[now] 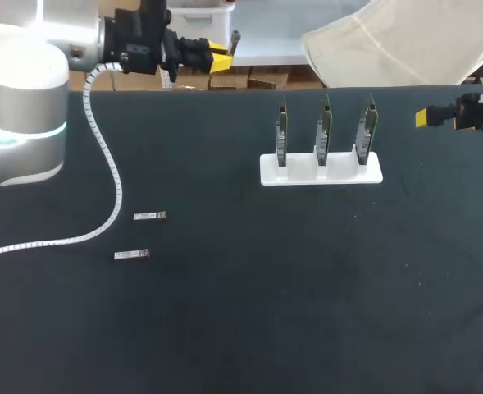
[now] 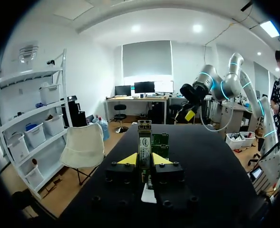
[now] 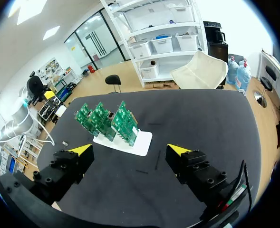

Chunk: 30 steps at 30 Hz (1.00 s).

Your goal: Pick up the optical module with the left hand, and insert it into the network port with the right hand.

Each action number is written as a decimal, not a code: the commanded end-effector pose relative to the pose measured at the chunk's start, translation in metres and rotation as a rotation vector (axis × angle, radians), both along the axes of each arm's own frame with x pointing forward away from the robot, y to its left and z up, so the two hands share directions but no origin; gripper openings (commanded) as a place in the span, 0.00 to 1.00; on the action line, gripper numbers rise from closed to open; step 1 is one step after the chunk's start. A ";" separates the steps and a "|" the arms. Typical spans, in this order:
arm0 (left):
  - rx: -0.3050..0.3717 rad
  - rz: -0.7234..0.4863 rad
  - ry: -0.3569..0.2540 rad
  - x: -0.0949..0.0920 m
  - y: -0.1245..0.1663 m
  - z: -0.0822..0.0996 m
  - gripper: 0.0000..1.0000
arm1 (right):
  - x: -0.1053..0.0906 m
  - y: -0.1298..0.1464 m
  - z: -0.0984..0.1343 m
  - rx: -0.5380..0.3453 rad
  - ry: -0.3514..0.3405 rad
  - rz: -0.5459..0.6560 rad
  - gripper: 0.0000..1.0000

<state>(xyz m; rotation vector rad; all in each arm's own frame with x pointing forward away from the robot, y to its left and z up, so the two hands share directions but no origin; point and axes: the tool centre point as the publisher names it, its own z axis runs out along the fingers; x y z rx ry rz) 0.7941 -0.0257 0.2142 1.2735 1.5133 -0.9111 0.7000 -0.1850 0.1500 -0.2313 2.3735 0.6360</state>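
My left gripper (image 1: 218, 57) hangs above the table's far left edge, shut on a silver optical module (image 2: 144, 137) that sticks out ahead between its yellow tips (image 2: 142, 159). Two more modules, one (image 1: 149, 216) farther and one (image 1: 132, 255) nearer, lie flat on the left of the black table. A white stand (image 1: 321, 170) holds three upright green network boards (image 1: 325, 127) at the back middle. My right gripper (image 1: 434, 117) hovers open to the right of the stand. In the right wrist view, the boards (image 3: 106, 118) lie ahead of its wide-apart fingers (image 3: 132, 149).
A white coiled cable (image 1: 110, 176) trails from my left arm across the table's left side. The black table top (image 1: 307, 287) stretches in front of the stand. My right arm (image 2: 211, 83) shows beyond the held module in the left wrist view.
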 end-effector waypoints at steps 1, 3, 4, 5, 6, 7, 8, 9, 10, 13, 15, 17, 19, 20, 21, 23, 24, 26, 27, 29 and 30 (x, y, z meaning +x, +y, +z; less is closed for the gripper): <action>-0.068 -0.007 0.006 -0.007 -0.018 -0.001 0.00 | 0.000 0.000 0.000 0.000 0.000 0.000 1.00; -0.107 -0.028 0.021 -0.010 -0.026 0.000 0.00 | 0.000 0.000 0.000 0.000 0.000 0.000 1.00; -0.119 -0.039 0.027 -0.012 -0.029 0.000 0.00 | 0.000 0.000 0.000 0.000 0.000 0.000 1.00; -0.127 -0.050 0.031 -0.013 -0.032 0.000 0.00 | 0.000 0.000 0.000 0.000 0.000 0.000 1.00; -0.125 -0.055 0.030 -0.015 -0.034 0.000 0.00 | 0.000 0.000 0.000 0.000 0.000 0.000 1.00; -0.124 -0.058 0.031 -0.016 -0.035 0.000 0.00 | 0.000 0.000 0.000 0.000 0.000 0.000 1.00; -0.130 -0.062 0.040 -0.017 -0.036 0.000 0.00 | 0.000 0.000 0.000 0.000 0.000 0.000 1.00; -0.136 -0.066 0.045 -0.018 -0.037 0.000 0.00 | 0.000 0.000 0.000 0.000 0.000 0.000 1.00; -0.139 -0.071 0.046 -0.019 -0.038 0.000 0.00 | 0.000 0.000 0.000 0.000 0.000 0.000 1.00; -0.138 -0.092 0.046 -0.022 -0.042 0.001 0.00 | 0.000 0.000 0.000 0.000 0.000 0.000 1.00; -0.151 -0.107 0.048 -0.022 -0.044 0.001 0.00 | 0.000 0.000 0.000 0.000 0.000 0.000 1.00; -0.170 -0.129 0.046 -0.022 -0.047 0.000 0.00 | 0.000 0.000 0.000 0.000 0.000 0.000 1.00; -0.176 -0.149 0.047 -0.020 -0.050 0.000 0.00 | 0.000 0.000 0.000 0.000 0.000 0.000 1.00; -0.178 -0.158 0.046 -0.019 -0.052 -0.001 0.00 | 0.000 0.000 0.000 0.000 0.000 0.000 1.00; -0.175 -0.161 0.048 -0.018 -0.054 -0.003 0.00 | 0.000 0.000 0.000 0.000 0.000 0.000 1.00; -0.167 -0.167 0.053 -0.015 -0.056 -0.007 0.00 | 0.000 0.000 0.000 0.000 0.000 0.000 1.00; -0.161 -0.170 0.060 -0.014 -0.058 -0.009 0.00 | 0.000 0.000 0.000 0.000 0.000 0.000 1.00; -0.157 -0.188 0.052 -0.012 -0.063 -0.010 0.00 | 0.000 0.000 0.000 0.000 0.000 0.000 1.00; -0.150 -0.192 0.052 -0.011 -0.065 -0.011 0.00 | 0.000 0.000 0.000 0.000 0.000 0.000 1.00; -0.159 -0.201 0.051 -0.009 -0.069 -0.013 0.00 | 0.000 0.000 0.000 0.000 0.000 0.000 1.00; -0.159 -0.202 0.051 -0.007 -0.071 -0.013 0.00 | 0.000 0.000 0.000 0.000 0.000 0.000 1.00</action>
